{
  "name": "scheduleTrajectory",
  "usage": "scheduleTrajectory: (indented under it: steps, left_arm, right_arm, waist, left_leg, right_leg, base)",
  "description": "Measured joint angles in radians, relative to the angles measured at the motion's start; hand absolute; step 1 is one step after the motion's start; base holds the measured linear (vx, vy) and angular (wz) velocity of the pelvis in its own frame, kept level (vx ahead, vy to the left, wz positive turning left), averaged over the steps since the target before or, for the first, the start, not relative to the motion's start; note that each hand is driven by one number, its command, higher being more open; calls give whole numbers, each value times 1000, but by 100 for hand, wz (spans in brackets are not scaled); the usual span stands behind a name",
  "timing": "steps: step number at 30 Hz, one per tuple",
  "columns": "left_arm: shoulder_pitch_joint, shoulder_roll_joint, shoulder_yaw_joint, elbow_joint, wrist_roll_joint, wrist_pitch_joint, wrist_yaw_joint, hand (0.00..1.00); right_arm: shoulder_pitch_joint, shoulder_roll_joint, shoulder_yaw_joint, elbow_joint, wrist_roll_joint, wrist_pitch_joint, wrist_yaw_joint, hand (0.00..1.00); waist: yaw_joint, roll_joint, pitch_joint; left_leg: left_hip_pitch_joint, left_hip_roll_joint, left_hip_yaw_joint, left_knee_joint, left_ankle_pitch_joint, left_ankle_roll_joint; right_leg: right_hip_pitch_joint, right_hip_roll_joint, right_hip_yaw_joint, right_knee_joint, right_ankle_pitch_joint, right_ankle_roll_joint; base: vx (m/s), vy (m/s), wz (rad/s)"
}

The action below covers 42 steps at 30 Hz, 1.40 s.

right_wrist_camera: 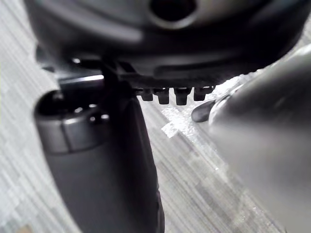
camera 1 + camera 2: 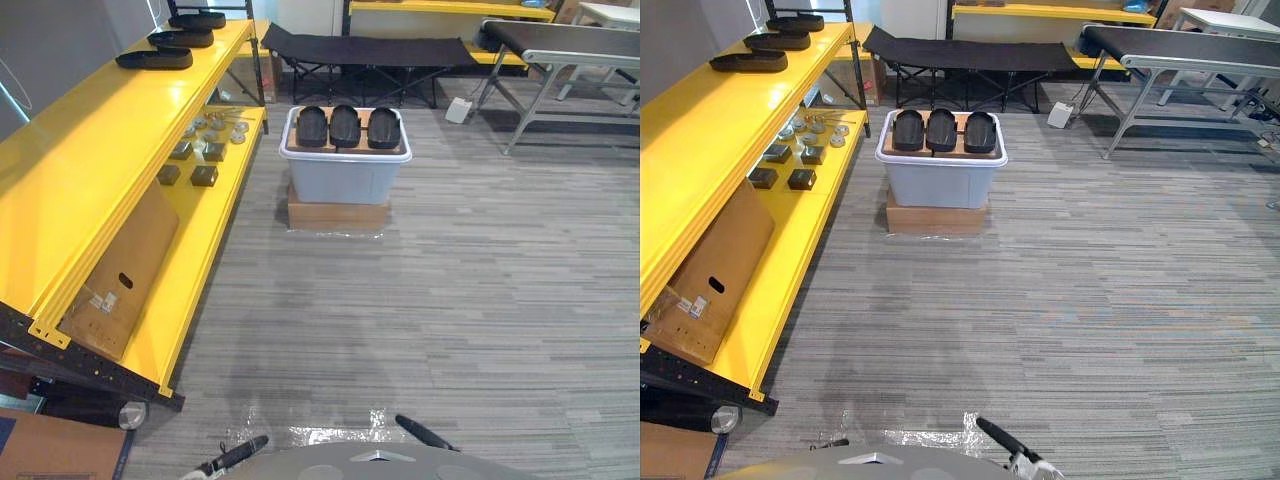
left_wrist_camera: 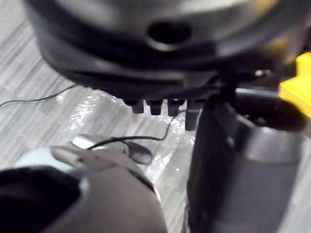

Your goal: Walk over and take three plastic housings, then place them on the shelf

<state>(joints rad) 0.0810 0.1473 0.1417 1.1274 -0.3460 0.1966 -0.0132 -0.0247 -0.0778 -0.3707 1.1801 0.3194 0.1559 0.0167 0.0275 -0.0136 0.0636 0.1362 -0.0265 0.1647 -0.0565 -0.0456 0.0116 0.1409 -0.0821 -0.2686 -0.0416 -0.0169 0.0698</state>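
Three black plastic housings (image 2: 345, 126) lie side by side on a board across a pale grey bin (image 2: 340, 175), a few steps ahead on the carpet. Three more black housings (image 2: 155, 59) rest in a row on the top of the yellow shelf (image 2: 110, 140) at the far left. My left hand (image 3: 160, 48) hangs low by my side over the carpet, its fingers (image 3: 153, 107) straight and empty. My right hand (image 1: 165, 43) hangs the same way, fingers (image 1: 180, 94) relaxed and holding nothing.
The bin stands on a flat cardboard box (image 2: 338, 215). The shelf's lower level holds small dark blocks (image 2: 204, 176), metal parts and a leaning carton (image 2: 120, 275). A black folding cot (image 2: 365, 50) and a conveyor table (image 2: 570, 40) stand behind. Open carpet lies between me and the bin.
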Motion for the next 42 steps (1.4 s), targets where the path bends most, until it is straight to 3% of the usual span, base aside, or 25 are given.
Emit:
scheduleTrajectory:
  steps: [4,14,24,29,42]
  left_arm:
    - [-47,-6,-84,-88,-6,-58,-5,100]
    - [-80,-24,-96,-125,-95,-92,-37,100]
    - [-44,-25,-82,-114,-209,-154,-63,100]
    - [-33,-27,-64,-81,-204,-155,-70,100]
    - [8,-39,-39,-34,-183,-137,-63,100]
  right_arm:
    - [-89,-1,111,-69,3,-78,-1,100]
    - [-121,-29,184,-93,11,-79,34,100]
    - [-93,-32,102,-79,6,-84,-34,100]
    - [-66,-33,60,-78,19,-104,-44,100]
    - [-27,-1,45,-37,0,-88,-28,100]
  waist:
    - [0,8,9]
    - [-5,-4,24]
    - [-5,11,31]
    - [-6,12,31]
    - [-5,6,17]
  left_leg:
    - [-10,-1,3,0,2,-3]
    - [-9,-1,16,-1,-2,-9]
    - [-9,-1,7,6,-3,-11]
    - [-7,-1,6,13,-1,-8]
    - [16,-4,-7,-26,31,6]
  right_leg:
    - [-12,-1,1,-1,4,6]
    - [-17,-2,5,-2,4,6]
    - [-13,-3,-2,3,4,6]
    - [-9,-5,-3,8,4,6]
    - [4,-4,-24,7,6,6]
  base:
    - [-31,-5,-2]
    - [-6,-6,-3]
    - [-10,-5,1]
    - [0,0,0]
    - [-11,-4,3]
